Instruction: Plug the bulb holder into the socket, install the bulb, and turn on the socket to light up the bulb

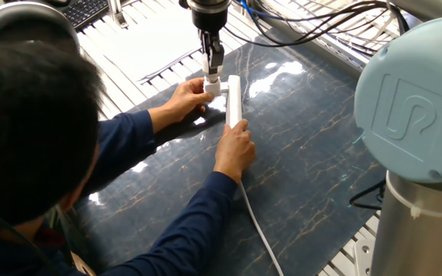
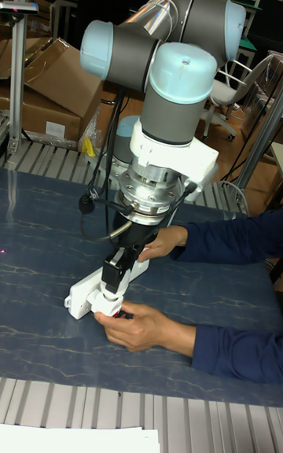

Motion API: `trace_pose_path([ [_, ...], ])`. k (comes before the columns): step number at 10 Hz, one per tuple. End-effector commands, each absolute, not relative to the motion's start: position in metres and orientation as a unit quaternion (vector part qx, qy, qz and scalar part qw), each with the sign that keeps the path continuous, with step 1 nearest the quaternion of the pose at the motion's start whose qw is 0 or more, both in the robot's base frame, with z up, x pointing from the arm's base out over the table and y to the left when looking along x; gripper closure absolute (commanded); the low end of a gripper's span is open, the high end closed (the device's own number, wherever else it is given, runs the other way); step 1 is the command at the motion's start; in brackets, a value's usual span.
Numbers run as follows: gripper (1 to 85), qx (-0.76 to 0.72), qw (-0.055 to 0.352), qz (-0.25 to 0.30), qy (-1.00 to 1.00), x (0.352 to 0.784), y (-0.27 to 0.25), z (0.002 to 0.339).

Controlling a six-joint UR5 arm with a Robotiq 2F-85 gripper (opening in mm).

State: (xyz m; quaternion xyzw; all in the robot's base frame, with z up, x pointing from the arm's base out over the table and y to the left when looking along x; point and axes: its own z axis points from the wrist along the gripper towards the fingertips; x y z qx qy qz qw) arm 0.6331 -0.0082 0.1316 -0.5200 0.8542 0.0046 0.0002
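We see end effector (image 1: 212, 74) upper centre of frame, fingers closed on white bulb in small white holder (image 1: 213, 87), pressed against side of power strip (image 1: 234, 100) on dark marbled surface (image 1: 305, 161). One hand (image 1: 184, 100) cups holder; other hand (image 1: 235, 149) steadies strip's near end.

Arm (image 2: 177, 99): reaching over the table; wrist pointed straight down
Gripper (image 1: 212, 75) (image 2: 110, 288): vertical; fingers close together, clamped on a small white piece
Hand at 9 o'clock of gripper (image 1: 188, 98): fingertips touching the white holder below that piece
Hand at 6 o'clock (image 1: 235, 151): fingers curled around the power strip
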Motion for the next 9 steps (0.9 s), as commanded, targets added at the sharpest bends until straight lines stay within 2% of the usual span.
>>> trace_pose_path([
  [1,84.7,-0.494,0.0,0.017,0.869,0.63,-0.0056,0.1331],
  [9,84.7,-0.418,-0.01,0.033,0.908,0.6243,0.0003,0.1322],
])
